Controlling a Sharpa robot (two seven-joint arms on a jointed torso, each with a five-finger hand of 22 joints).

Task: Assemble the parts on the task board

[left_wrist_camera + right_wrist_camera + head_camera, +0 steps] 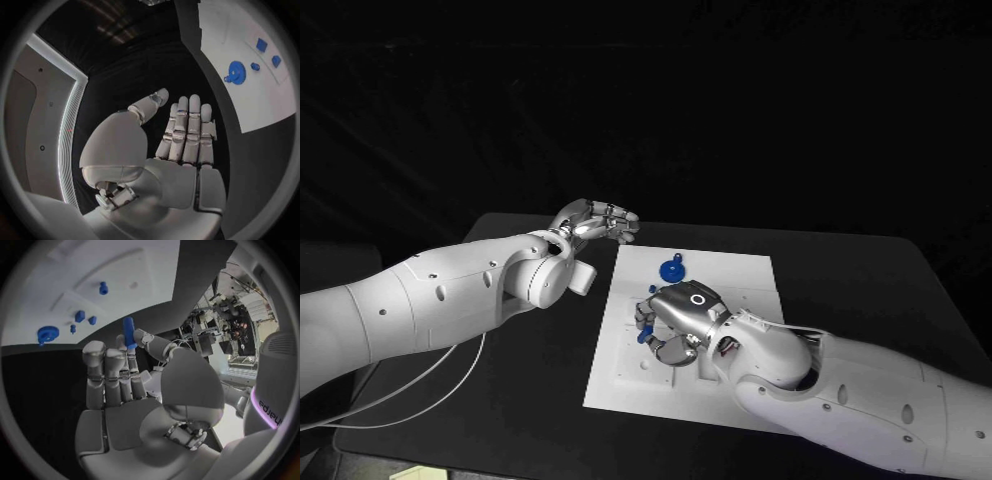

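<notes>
The right hand (134, 390) pinches a slim blue peg (128, 332) between its thumb and a fingertip; the peg sticks out past the fingertips, slanting down toward the board. This hand (678, 322) hovers over the middle of the task board (733, 270), a white plate on the black table (877, 270). Beyond its fingertips, a round blue gear-like part (671, 270) lies on the board, with several small blue parts (80, 316) near it. The left hand (187, 135) is off the board, beside its far left corner, over bare table. It holds nothing: its fingers are partly curled, side by side, the thumb set apart.
</notes>
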